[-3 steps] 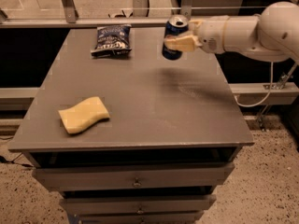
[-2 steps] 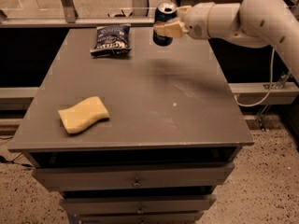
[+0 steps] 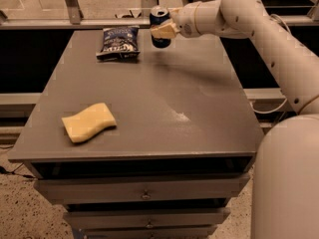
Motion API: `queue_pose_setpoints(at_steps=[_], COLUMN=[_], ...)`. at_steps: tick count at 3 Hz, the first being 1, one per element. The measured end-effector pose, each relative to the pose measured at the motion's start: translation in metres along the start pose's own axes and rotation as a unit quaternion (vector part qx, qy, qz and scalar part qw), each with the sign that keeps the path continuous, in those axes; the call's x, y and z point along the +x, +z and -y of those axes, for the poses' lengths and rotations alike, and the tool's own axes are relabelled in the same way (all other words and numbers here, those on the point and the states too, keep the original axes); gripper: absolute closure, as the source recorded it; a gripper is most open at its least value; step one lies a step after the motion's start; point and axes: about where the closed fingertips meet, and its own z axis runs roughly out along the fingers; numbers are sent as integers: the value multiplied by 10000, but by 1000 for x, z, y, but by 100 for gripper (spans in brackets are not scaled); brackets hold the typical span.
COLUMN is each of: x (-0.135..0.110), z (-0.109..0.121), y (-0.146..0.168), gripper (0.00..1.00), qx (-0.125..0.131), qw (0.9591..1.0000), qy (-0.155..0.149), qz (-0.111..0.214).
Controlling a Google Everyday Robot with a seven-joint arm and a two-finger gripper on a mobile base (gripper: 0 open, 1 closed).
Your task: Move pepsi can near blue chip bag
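The pepsi can [image 3: 159, 19], dark blue with a silver top, is held upright in my gripper [image 3: 163, 30] above the far edge of the grey table [image 3: 149, 103]. The gripper's pale fingers [image 3: 166, 31] are shut around the can's middle. The blue chip bag [image 3: 118, 42] lies flat on the table's far left part, a short way to the left of the can. My white arm [image 3: 249, 19] reaches in from the right.
A pale yellow sponge [image 3: 88, 122] lies on the table's near left part. The table has drawers below its front edge [image 3: 144, 195]. A metal rail [image 3: 99, 21] runs behind the table.
My gripper has carried the pepsi can to the left and toward the far edge, closer to the blue chip bag. The bag and sponge have not moved.
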Motion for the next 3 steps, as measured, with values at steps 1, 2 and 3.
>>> queue_pose_setpoints(at_steps=[1,2,3], x=[15,19,18], z=[-2,-10,-18], y=[19,35,45], gripper=[100,82,59], qx=[-96,-323,-520], qw=[9998,9991,9980], qy=[88,259,356], qz=[-149,-121,-94])
